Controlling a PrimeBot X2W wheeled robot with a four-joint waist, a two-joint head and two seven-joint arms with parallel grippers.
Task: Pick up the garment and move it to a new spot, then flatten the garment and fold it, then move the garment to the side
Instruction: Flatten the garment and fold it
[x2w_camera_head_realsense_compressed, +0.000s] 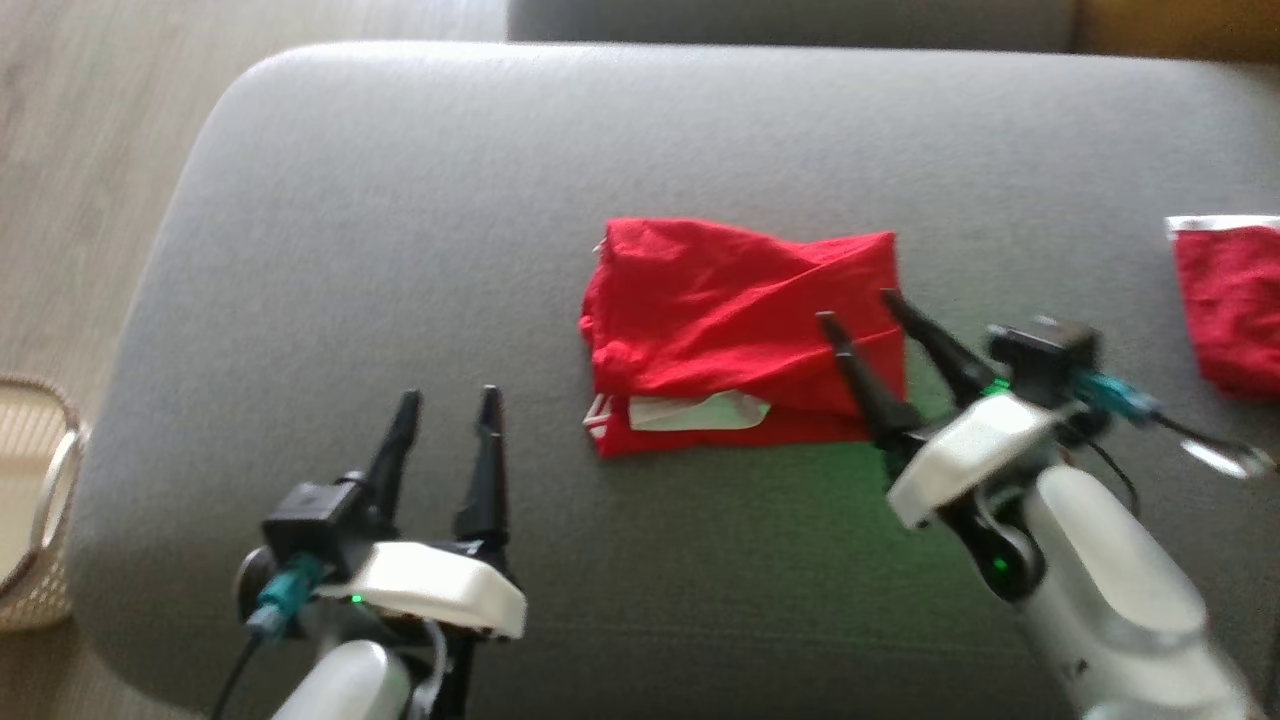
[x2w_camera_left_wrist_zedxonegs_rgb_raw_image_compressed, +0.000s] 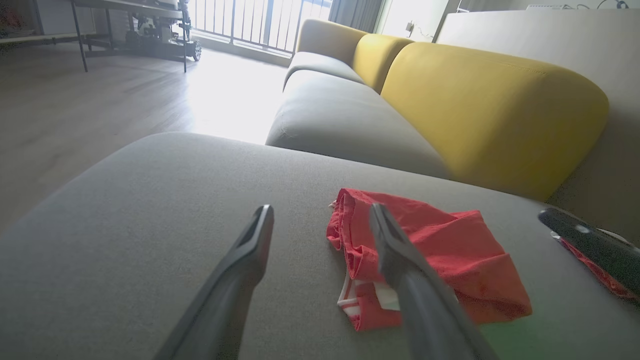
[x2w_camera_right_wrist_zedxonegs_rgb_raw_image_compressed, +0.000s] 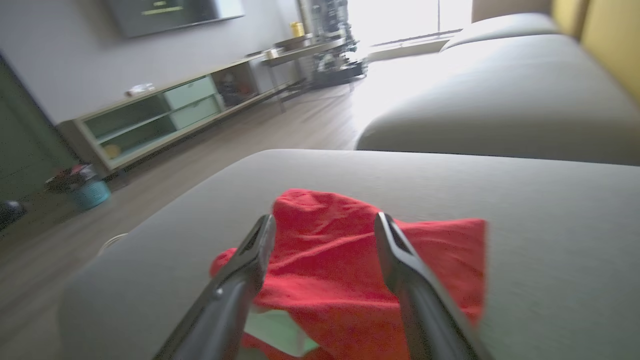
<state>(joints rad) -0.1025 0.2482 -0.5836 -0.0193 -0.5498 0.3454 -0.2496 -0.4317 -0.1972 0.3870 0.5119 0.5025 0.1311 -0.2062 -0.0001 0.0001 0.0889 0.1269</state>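
Note:
The garment is red with white trim and lies folded into a rough rectangle in the middle of the grey cushion. It also shows in the left wrist view, garment, and in the right wrist view, garment. My right gripper stands open over the garment's right edge, fingers spread with nothing between them. My left gripper is open too, to the left of the garment and apart from it, over bare cushion.
A second red cloth lies at the cushion's right edge. A woven basket stands on the wooden floor at the left. Yellow back cushions rise behind the seat. The cushion's rounded edge falls away at the left.

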